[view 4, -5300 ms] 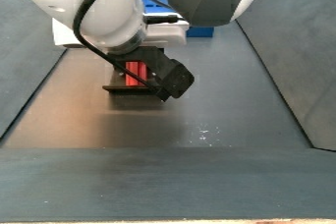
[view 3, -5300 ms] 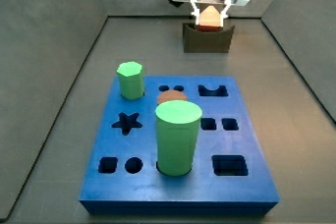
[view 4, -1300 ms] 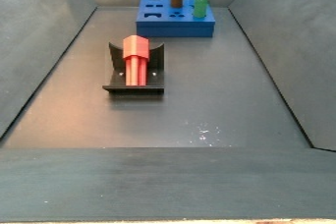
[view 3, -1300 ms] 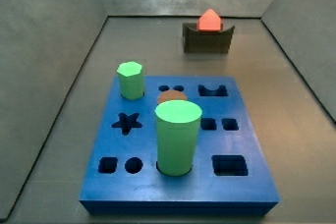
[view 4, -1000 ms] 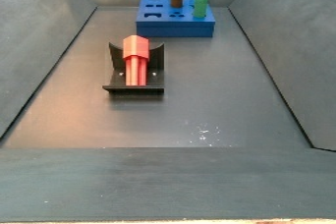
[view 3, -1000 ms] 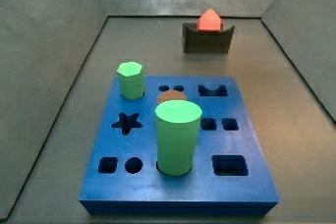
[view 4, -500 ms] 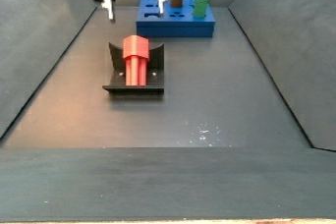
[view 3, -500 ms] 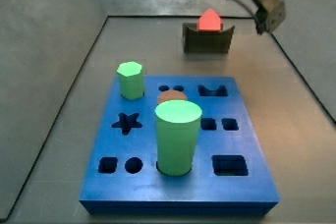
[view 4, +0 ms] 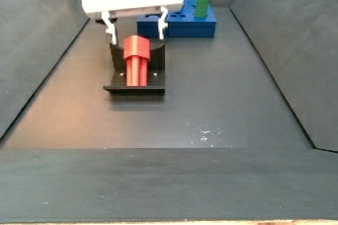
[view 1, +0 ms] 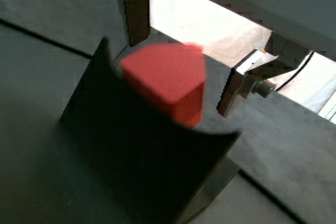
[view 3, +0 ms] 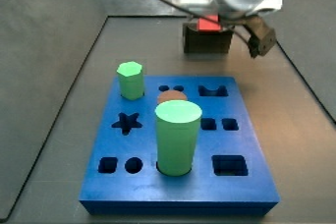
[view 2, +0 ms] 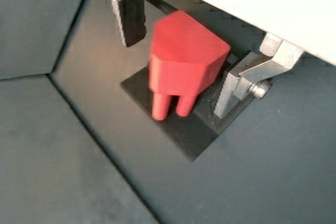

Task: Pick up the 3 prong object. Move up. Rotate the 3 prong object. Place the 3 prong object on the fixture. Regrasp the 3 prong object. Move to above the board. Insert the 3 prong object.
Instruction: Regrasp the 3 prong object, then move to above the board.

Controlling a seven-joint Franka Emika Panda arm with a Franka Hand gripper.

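Dark grey floor and sloping walls enclose my workspace; the 3 prong object (view 4: 137, 59) lies on the fixture (view 4: 133, 87), well apart from the board (view 3: 182, 148); the gripper (view 2: 187, 59) straddles the piece with its jaws apart, one finger (view 2: 128, 17) on each side and neither pad visibly touching, so I read it as open and holding nothing; the piece is red-orange plastic, a blocky faceted body with short prongs at one end, shown in a wrist view; I judge it light, rigid and rather smooth, so I would pinch the flat sides of the body, clear of the prongs, and close squarely to prevent it twisting.
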